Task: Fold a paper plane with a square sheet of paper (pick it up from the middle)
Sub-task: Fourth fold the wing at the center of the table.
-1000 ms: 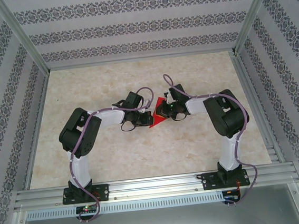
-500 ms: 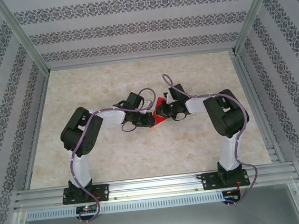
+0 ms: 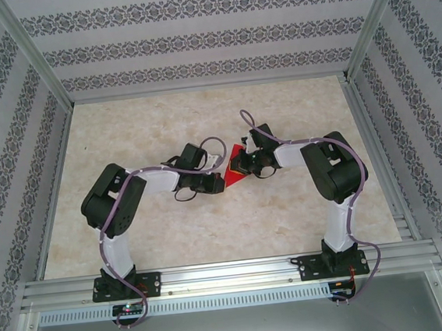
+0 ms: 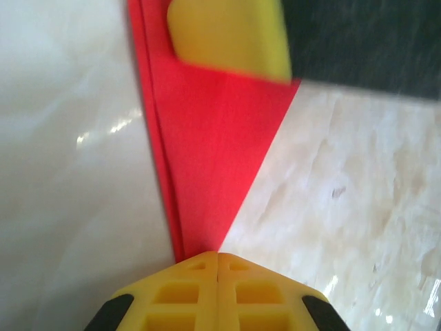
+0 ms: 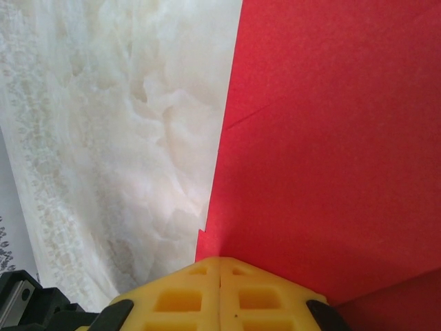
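The red sheet of paper (image 3: 236, 177) lies at the table's centre, folded into a creased, pointed wedge. In the left wrist view the paper (image 4: 213, 138) narrows toward my left gripper (image 4: 218, 255), which is shut with its tip on the narrow end, next to a layered fold edge. My right gripper (image 5: 219, 261) is shut too, its tip resting on the wide red paper (image 5: 331, 138) near its edge. From above, the left gripper (image 3: 219, 180) and right gripper (image 3: 233, 164) meet over the paper from opposite sides. A yellow finger (image 4: 227, 34) of the right gripper rests on the paper's far part.
The pale marbled table top (image 3: 304, 212) spreads out all around the paper. Aluminium frame rails (image 3: 216, 275) run along the near edge, and patterned walls (image 3: 193, 43) close in the other three sides.
The left arm has shifted slightly left and toward the near edge, its gripper sliding along the paper. Less red shows from above. The right arm has not moved.
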Available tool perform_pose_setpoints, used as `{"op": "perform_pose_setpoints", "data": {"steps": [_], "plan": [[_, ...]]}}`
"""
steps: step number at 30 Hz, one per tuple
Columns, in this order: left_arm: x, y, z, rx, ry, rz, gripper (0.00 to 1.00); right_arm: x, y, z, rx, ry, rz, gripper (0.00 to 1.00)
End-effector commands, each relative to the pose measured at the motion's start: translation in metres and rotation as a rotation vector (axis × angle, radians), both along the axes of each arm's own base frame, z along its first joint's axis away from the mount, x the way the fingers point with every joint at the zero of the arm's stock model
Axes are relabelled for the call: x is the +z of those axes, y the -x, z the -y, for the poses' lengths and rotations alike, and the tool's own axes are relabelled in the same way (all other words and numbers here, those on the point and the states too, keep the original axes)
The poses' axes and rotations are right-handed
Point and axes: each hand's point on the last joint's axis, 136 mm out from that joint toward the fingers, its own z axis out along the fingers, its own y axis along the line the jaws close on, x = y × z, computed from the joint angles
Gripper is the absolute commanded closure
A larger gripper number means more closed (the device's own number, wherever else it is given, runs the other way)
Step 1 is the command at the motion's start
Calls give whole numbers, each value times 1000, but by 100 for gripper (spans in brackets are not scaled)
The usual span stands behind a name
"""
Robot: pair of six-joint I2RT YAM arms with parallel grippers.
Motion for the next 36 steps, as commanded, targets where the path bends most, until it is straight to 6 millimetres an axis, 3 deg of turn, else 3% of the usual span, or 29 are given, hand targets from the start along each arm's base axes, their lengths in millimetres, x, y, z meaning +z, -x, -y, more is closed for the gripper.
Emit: {"op": "perform_pose_setpoints", "data": {"steps": [1,7,9,17,23,28,36], "plan": [[-15,34,-28,-17,-103,-106,97,-44,24,28,-31,132,-130,94],[35,13,-18,20,-23,25,96,-38,42,6,-8,96,-147,94],[40,5,-15,57,3,49,96,-33,48,-5,-3,75,-142,94],[22,-14,6,101,62,3,100,-14,47,-25,2,-3,-112,94],[2,-17,-1,124,-16,-7,100,-10,41,-25,5,-17,-98,94],[-18,-7,-16,133,-101,-41,100,-12,31,-14,4,-8,-66,93],[-30,13,-33,132,-179,-113,100,-19,-21,19,-81,-23,8,92]]}}
